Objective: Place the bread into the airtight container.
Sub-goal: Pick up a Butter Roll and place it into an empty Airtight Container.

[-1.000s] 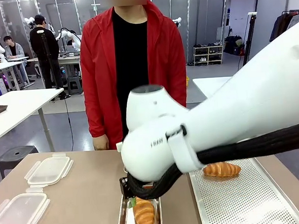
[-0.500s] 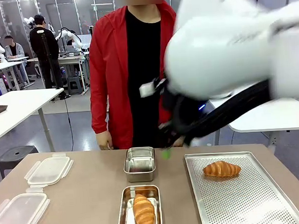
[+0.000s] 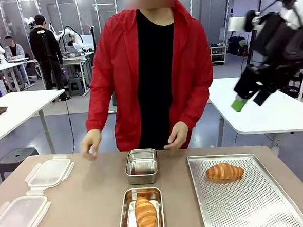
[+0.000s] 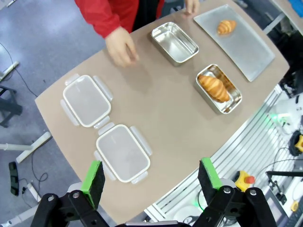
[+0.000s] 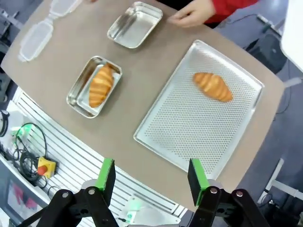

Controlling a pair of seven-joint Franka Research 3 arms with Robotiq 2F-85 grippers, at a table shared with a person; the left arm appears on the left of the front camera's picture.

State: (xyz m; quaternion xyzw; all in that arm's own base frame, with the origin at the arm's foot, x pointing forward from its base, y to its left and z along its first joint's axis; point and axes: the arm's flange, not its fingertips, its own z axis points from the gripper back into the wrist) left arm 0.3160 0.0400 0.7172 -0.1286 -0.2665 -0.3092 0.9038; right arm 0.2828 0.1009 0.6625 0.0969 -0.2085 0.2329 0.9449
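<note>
**One croissant in its tin, one waiting on the tray**

Both arms hung high above the surface when I looked. The left fingers (image 4: 93, 177) were spread wide with nothing between them, and so were the right fingers (image 5: 105, 174), up to the right over the tray's side. At that height they were probably clear of the person's reach, with their cameras looking down on everything laid out below.

A croissant (image 3: 145, 215) lay lengthwise in the steel tin (image 3: 125, 218) at the middle of the near edge, so that part of the job looked done. Just beyond it, toward the far edge, a second tin (image 3: 142, 165) stood empty. I took it for the place meant for the second croissant (image 3: 224, 171), which lay alone at the far end of the perforated tray (image 3: 249, 205) by the right edge. The tray sat on the right arm's side, which should suit a pick from there.

Two clear clip lids (image 3: 48, 173) lay flat by the left edge, one behind the other. They were well apart from the tins, I'd guess to keep both tins open for filling.

The person in the red jacket stood at the far edge. One hand (image 3: 90, 144) hovered near the farther lid and the other hand (image 3: 177, 136) hung just past the empty tin. Neither held anything.
</note>
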